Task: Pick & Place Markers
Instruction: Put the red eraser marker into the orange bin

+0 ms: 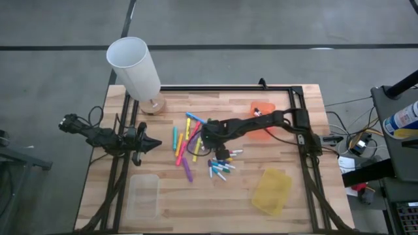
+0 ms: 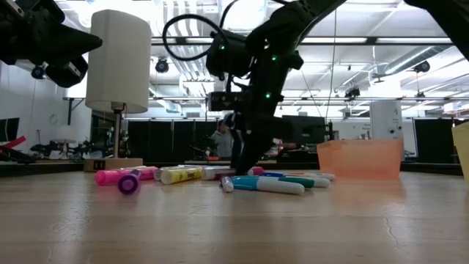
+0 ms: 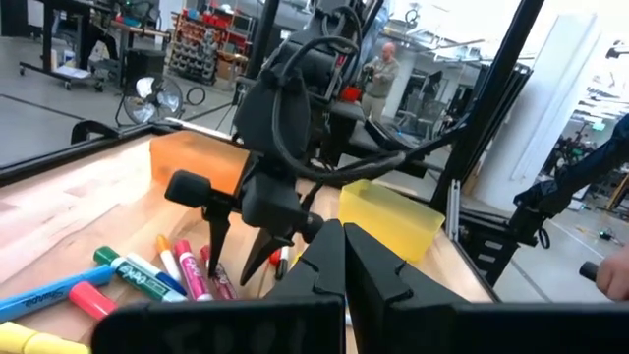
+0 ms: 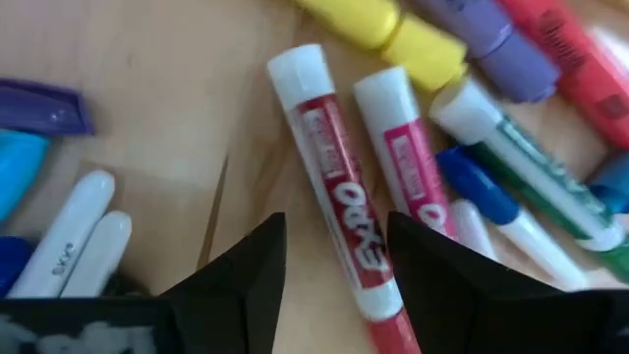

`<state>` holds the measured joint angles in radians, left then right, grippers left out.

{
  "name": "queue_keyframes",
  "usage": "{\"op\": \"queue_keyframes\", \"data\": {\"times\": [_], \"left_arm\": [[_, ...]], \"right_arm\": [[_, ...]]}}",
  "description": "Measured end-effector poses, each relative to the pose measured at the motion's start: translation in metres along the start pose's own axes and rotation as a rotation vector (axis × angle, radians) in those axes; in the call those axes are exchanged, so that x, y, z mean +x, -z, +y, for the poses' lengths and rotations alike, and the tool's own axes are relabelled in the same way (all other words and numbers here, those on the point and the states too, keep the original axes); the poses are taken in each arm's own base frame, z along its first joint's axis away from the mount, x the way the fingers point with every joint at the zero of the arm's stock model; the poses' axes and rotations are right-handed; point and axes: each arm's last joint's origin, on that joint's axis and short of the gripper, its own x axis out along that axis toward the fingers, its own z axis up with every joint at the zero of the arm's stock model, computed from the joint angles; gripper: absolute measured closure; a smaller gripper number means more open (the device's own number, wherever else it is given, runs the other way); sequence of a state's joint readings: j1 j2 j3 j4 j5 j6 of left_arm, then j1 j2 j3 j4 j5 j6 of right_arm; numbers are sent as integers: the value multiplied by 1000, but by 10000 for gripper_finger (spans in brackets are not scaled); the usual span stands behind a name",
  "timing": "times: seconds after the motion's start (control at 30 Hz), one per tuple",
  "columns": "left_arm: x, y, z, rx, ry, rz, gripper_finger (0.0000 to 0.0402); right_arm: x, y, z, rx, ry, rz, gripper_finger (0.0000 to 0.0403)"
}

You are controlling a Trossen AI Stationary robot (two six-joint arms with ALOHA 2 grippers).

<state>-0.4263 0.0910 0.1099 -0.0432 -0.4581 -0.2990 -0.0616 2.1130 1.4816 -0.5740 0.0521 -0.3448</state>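
A: Fingers (image 4: 246, 275) first, please. How do they stand?

B: Right gripper (image 4: 334, 270): its two dark fingers are spread apart, pointing down, with a red marker (image 4: 334, 182) lying flat on the table between the tips. The marker has a white barrel and a red label. The fingers straddle it but have not closed, so nothing is held yet.

A: And around that red marker?

B: Just beside it lies a pink marker (image 4: 413, 157) of the same kind, nearly parallel. Beyond those, more of the markers (image 1: 202, 147) lie loose in a scatter: yellow, purple, blue, green and white ones, some touching each other.

A: Where is the other arm?

B: Left gripper (image 3: 342, 258): fingers pressed together, empty, waiting well away from the red marker, near the table's left edge and facing the pile.

A: What else is on the table?

B: An orange bin (image 1: 261, 111) stands behind the red marker, near the right arm's base. A yellow bin (image 1: 272, 190) lies on the near side of it, and a clear bin (image 1: 144, 194) sits far off by the left arm. A white lamp (image 1: 134, 65) stands at the back corner.

A: How far along is the job?

B: Early, I judge. The yellow and clear bins look empty; the orange one already holds a marker or two. Nearly all the markers are yet to be moved.
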Motion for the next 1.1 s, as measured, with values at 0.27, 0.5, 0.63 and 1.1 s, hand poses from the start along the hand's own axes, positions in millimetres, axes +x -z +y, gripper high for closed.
{"op": "queue_keyframes", "data": {"times": [0.27,0.5,0.63,1.1], "left_arm": [[0,0,0,0,0,1,402],[0,0,0,3,0,2,402],[0,0,0,3,0,2,402],[0,0,0,-4,-1,2,402]], "right_arm": [[4,2,1,-1,-11,25,260],[4,4,2,52,-24,33,324],[3,4,3,68,-44,46,355],[-42,-8,-3,198,-55,88,355]]}}
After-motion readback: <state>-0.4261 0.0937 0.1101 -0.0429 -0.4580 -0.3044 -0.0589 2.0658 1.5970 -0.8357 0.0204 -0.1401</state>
